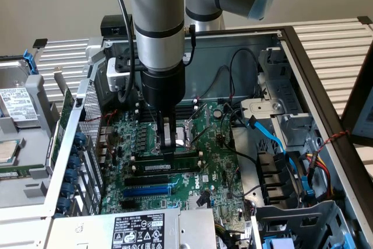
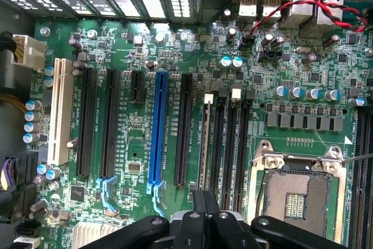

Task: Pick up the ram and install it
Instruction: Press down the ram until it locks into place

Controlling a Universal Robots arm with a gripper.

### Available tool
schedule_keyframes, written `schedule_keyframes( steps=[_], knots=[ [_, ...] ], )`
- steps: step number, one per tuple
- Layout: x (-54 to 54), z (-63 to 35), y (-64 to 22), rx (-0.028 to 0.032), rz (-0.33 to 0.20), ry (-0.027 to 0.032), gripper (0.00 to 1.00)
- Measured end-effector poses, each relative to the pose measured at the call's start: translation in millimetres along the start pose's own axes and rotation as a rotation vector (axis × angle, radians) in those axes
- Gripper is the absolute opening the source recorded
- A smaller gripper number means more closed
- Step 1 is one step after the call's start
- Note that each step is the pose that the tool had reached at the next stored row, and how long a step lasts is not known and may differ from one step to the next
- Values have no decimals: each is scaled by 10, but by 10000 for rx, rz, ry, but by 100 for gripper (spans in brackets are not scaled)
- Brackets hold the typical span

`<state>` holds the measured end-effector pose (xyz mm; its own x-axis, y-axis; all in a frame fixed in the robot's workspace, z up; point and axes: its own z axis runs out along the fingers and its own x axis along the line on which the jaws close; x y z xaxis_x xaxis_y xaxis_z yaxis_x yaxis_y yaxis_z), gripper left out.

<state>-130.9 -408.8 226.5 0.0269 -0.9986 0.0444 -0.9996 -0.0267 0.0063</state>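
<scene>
Ram (image 1: 166, 166): long, thin, dark green with a white label strip, set on edge in the memory slot nearest the black expansion slot (image 1: 150, 178) and the blue slot (image 1: 148, 190), on the motherboard (image 1: 131, 126). Long axis parallel to those slots, running toward the exterior view's right. Directly under the claw (image 1: 168, 151), tips meeting its top edge near the middle (seated fully or only resting, cannot tell). Claw closed, fingers together, pointing straight down from the arm (image 1: 156, 27). Seen edge-on from the wrist as a thin strip (image 2: 204, 144) beside empty black memory slots (image 2: 233, 144). Beyond, open CPU socket (image 1: 183, 132).
</scene>
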Motion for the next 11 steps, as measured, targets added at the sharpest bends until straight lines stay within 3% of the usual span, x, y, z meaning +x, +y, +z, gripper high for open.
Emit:
schedule_keyframes(
  steps=[11],
  knots=[
    [8, -144, 2, -14, 0, -3, 11]
  ],
)
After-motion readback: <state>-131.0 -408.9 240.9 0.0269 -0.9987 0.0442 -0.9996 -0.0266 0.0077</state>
